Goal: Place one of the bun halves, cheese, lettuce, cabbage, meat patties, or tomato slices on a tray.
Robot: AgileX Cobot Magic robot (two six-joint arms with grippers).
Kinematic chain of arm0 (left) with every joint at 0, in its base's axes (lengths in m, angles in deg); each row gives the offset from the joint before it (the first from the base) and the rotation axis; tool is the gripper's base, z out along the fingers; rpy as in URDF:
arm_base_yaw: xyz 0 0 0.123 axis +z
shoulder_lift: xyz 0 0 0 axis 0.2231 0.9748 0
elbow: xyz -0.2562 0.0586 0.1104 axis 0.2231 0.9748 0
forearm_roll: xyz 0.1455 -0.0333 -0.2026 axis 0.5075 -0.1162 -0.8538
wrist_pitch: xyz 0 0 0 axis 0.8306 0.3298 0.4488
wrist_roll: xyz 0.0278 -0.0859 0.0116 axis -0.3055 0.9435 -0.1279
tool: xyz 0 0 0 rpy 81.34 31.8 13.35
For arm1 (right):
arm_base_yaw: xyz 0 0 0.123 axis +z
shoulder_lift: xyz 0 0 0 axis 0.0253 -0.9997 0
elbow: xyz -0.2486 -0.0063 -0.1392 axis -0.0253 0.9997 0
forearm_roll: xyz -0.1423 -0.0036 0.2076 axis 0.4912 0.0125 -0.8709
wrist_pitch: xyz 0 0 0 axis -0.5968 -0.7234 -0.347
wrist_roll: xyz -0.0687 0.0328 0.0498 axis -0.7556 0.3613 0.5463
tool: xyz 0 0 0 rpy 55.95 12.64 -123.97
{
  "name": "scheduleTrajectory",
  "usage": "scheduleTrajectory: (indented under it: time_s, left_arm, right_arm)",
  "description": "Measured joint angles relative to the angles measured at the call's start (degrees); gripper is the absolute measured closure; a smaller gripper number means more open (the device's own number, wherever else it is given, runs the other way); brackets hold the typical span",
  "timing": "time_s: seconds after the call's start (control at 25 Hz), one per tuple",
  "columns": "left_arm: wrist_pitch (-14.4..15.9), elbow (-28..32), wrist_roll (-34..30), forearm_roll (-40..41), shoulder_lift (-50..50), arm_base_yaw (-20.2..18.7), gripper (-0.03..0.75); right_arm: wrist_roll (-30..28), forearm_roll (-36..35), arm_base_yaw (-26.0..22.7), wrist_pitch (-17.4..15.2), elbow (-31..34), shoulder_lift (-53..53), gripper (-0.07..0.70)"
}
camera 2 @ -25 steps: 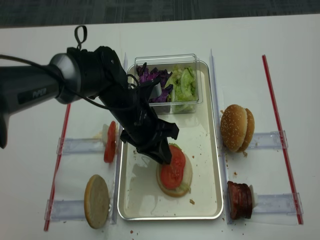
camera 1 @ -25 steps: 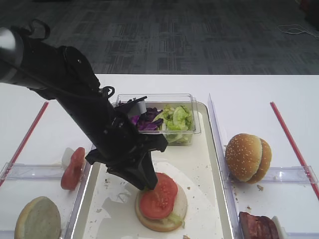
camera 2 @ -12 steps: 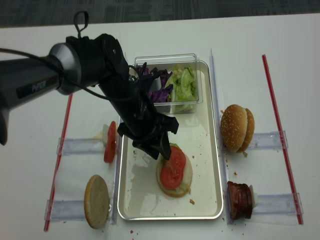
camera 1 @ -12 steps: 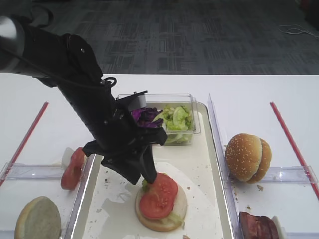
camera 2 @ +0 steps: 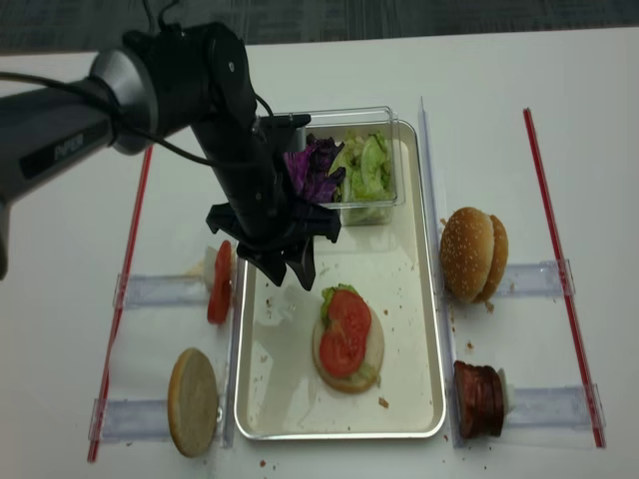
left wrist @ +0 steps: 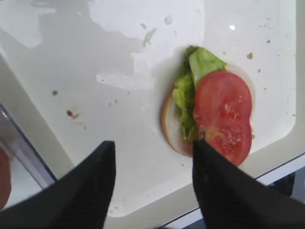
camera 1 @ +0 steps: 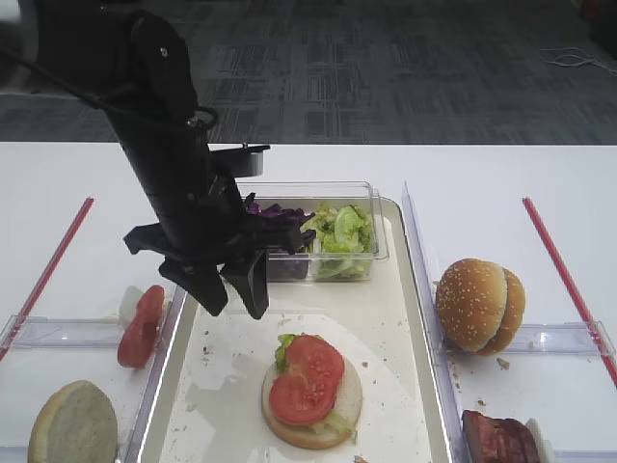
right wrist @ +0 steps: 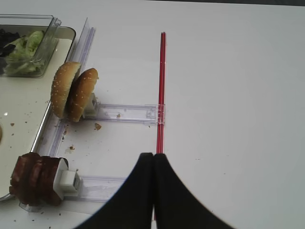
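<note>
White table (camera 2: 329,70) under metal tray (camera 2: 421,289)

The tray (camera 2: 424,329) is silvery metal with a dull, smeared sheen, its pale floor speckled with crumbs and greasy streaks. The 2 tomato slices (left wrist: 223,117) look wet and glossy, with grainy seed pockets, lying on crinkly, matt lettuce (left wrist: 187,95). The bun halves (camera 1: 479,303) have a golden, lightly shiny crust studded with sesame seeds; the flat bun half (camera 2: 193,401) shows a pale, porous crumb. The tub (camera 1: 371,198) is clear, glossy plastic, as are the holder strips (right wrist: 126,113). The meat patties (right wrist: 33,177) look rough and chunky. The table (right wrist: 238,86) is smooth, matt white. The left gripper (camera 1: 231,291) is matt black.
</note>
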Motion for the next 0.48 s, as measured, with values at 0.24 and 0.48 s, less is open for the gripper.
scheduleTrajectory:
  time_s: [0.24, 0.48]
  left_arm:
    - [2.4, -2.9, 3.1, 4.5, -2.2, 0.0, 0.336]
    - [3.7, -6.3, 7.2, 12.2, -2.3, 0.0, 0.333]
  right_arm:
    - [0.0, 0.0, 0.0, 0.0, 0.0, 0.0, 0.568]
    - [0.1, 0.0, 0.0, 0.0, 0.0, 0.0, 0.568]
